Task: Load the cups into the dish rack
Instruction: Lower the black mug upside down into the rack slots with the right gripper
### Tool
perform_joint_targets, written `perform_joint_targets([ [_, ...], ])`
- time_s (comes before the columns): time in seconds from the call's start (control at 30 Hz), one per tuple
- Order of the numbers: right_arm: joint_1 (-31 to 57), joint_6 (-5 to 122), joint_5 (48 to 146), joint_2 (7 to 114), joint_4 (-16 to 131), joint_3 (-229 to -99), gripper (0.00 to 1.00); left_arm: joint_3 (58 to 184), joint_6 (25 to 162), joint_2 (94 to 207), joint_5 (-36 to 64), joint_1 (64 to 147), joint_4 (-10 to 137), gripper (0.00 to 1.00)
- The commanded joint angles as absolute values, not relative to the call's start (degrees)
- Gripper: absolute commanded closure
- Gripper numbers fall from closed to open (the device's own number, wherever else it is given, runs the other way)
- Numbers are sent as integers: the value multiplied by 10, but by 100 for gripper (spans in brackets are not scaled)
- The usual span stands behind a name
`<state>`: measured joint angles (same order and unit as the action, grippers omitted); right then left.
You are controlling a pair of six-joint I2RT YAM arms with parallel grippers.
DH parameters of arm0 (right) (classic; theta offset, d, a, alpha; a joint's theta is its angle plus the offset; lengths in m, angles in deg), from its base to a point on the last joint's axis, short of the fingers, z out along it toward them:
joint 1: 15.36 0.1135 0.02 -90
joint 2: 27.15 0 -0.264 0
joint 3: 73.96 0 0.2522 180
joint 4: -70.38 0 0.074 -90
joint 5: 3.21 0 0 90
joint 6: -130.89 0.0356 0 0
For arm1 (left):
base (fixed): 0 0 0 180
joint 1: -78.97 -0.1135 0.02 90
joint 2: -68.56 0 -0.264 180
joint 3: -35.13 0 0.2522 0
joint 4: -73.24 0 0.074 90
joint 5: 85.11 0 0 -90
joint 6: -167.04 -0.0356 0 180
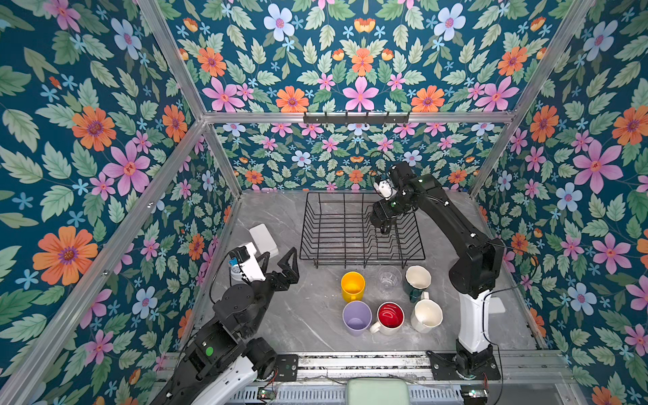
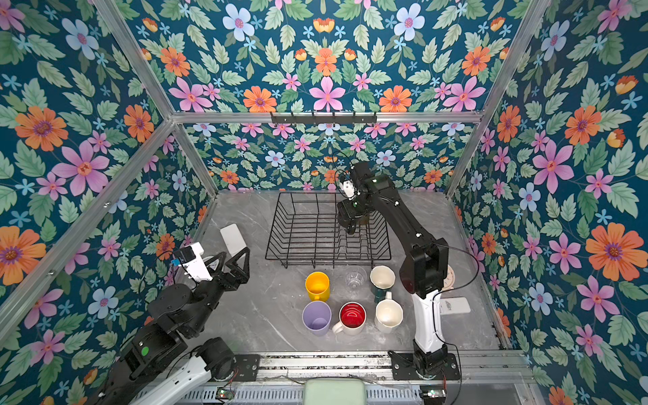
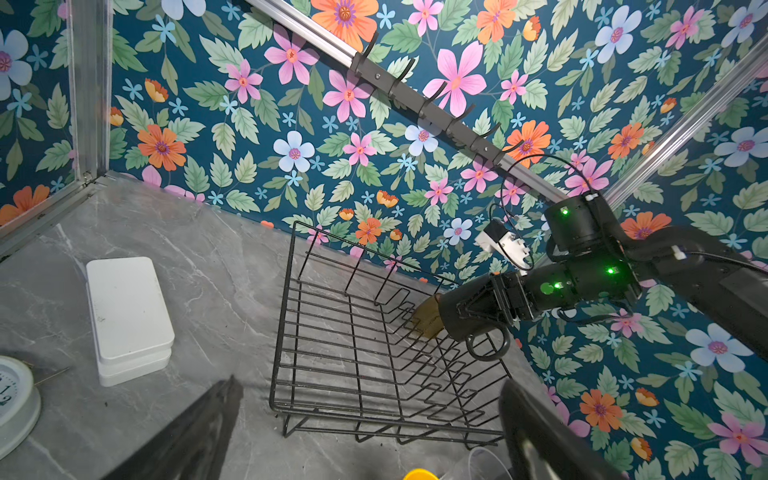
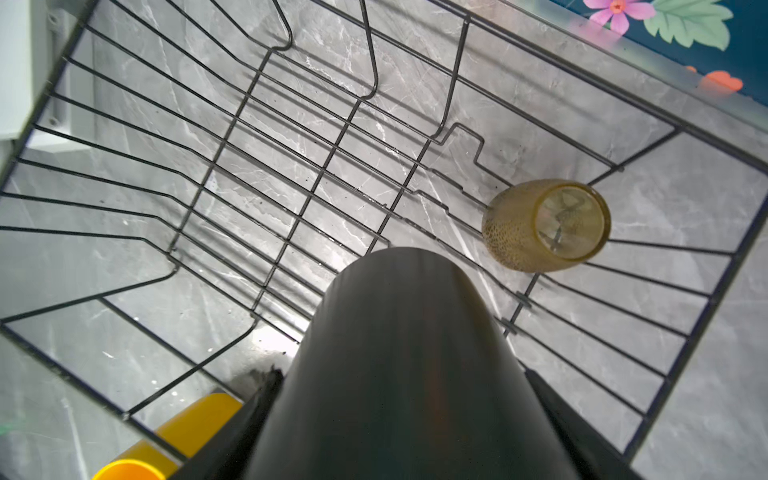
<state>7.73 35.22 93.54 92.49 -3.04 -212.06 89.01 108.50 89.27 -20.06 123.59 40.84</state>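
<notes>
We've got the black mug (image 4: pixel 395 353) clamped in the right end effector (image 1: pixel 382 221) over the right side of the dish rack (image 1: pixel 305 224), near the amber tumbler (image 4: pixel 544 224) toward its far right corner. Next, we reckon: lower it onto the wires, then release. Left end effector (image 1: pixel 279 253) hovers open.

Only dial numerals, barely legible, show on the white alarm clock (image 3: pixel 18 405).

I read colours | dish rack (image 1: pixel 304 228) black wire | amber tumbler (image 4: pixel 544 224) speckled | black mug (image 4: pixel 407 353) plain | yellow mug (image 1: pixel 352 285) | lilac tumbler (image 1: pixel 356 317) | counter (image 1: pixel 308 315) grey marbled | walls (image 1: pixel 361 94) teal floral
</notes>
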Motion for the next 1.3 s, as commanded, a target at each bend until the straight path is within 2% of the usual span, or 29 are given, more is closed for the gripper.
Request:
perform_joint_targets([
  [0.0, 79, 314, 922, 941, -24, -2143, 100, 895, 1091, 889, -207, 1236, 400, 0],
  [0.83, 79, 257, 893, 1061, -12, -2229, 100, 899, 1116, 865, -214, 1236, 374, 0],
  [1.27, 80, 257, 914, 1094, -10, -2243, 100, 894, 1119, 858, -219, 1236, 371, 0],
])
